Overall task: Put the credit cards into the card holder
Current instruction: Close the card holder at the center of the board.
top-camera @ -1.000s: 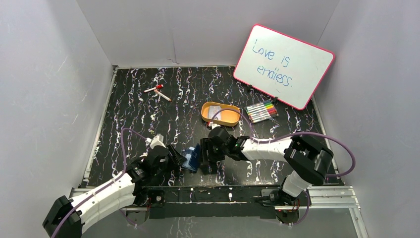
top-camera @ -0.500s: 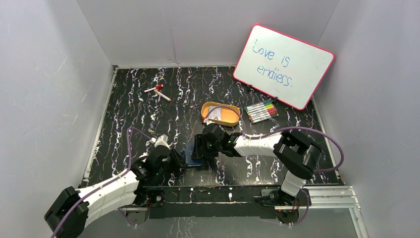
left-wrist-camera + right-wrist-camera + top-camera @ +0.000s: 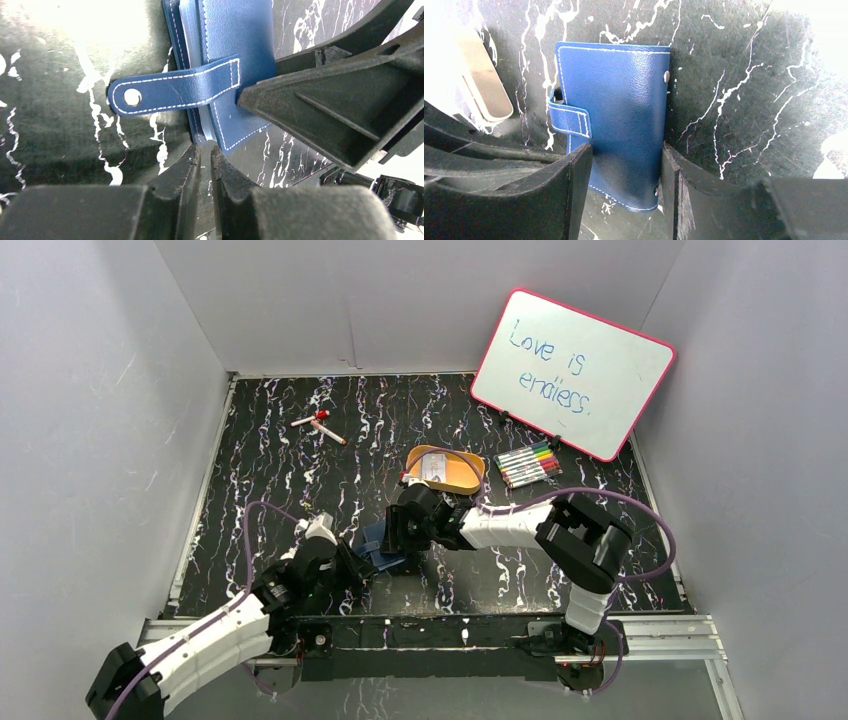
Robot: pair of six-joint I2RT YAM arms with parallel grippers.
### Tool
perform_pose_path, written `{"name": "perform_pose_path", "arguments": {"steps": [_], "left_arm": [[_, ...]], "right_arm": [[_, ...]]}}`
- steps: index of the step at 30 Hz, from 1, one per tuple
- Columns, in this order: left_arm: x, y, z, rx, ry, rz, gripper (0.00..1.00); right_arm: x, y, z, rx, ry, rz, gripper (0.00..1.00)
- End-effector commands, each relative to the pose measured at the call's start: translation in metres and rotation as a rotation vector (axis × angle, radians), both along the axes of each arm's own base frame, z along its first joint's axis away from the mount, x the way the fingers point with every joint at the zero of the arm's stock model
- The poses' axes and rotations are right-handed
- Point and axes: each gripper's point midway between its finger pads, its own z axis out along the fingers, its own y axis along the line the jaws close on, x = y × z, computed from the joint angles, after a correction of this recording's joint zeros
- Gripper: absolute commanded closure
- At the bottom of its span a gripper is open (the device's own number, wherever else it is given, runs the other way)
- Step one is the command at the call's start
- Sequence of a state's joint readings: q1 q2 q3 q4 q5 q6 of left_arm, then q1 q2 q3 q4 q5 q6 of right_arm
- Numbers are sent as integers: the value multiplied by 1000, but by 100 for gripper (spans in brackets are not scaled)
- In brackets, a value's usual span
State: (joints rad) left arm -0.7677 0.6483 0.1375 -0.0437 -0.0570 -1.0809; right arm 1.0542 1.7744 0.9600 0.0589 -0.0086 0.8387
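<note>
The navy card holder (image 3: 378,542) lies folded on the black marbled table between my two grippers. Its snap tab (image 3: 170,91) hangs loose and unfastened. My right gripper (image 3: 626,150) straddles the holder's near end (image 3: 624,115), with both fingers against it. One right finger (image 3: 310,100) presses at the base of the tab. My left gripper (image 3: 205,150) is closed to a thin slit, its tips right at the edge of the holder's pale sleeves. Nothing shows inside the slit. A pale credit card (image 3: 434,468) lies in the orange tray.
The orange oval tray (image 3: 462,480) stands just behind the grippers. A set of coloured markers (image 3: 527,464) and a pink-framed whiteboard (image 3: 570,370) are at the back right. A red-capped marker (image 3: 318,424) lies at the back left. Grey walls close in three sides.
My left gripper's jaws have closed from well apart to a slit. The right gripper and the card holder have shifted left and away, and its jaws have narrowed a little.
</note>
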Motion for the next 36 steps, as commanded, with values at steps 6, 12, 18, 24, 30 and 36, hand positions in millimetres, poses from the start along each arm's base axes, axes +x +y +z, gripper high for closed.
{"name": "perform_pose_path", "arguments": {"steps": [6, 12, 18, 24, 30, 36], "left_arm": [[-6, 10, 23, 27, -17, -2, 61], [3, 13, 46, 22, -70, 29, 53], [30, 6, 55, 59, -92, 97, 55], [51, -1, 61, 90, -110, 139, 59], [60, -2, 51, 90, -99, 178, 65], [61, 1, 31, 89, -52, 196, 79]], "right_arm": [[0, -25, -39, -168, 9, -16, 40], [1, -26, -39, -174, -3, -8, 39], [-1, -30, -43, -186, 0, -6, 38], [-3, -30, -46, -197, -3, 4, 38], [-4, -28, -44, -185, -4, 12, 38], [-6, -24, -36, -161, -10, 19, 38]]}}
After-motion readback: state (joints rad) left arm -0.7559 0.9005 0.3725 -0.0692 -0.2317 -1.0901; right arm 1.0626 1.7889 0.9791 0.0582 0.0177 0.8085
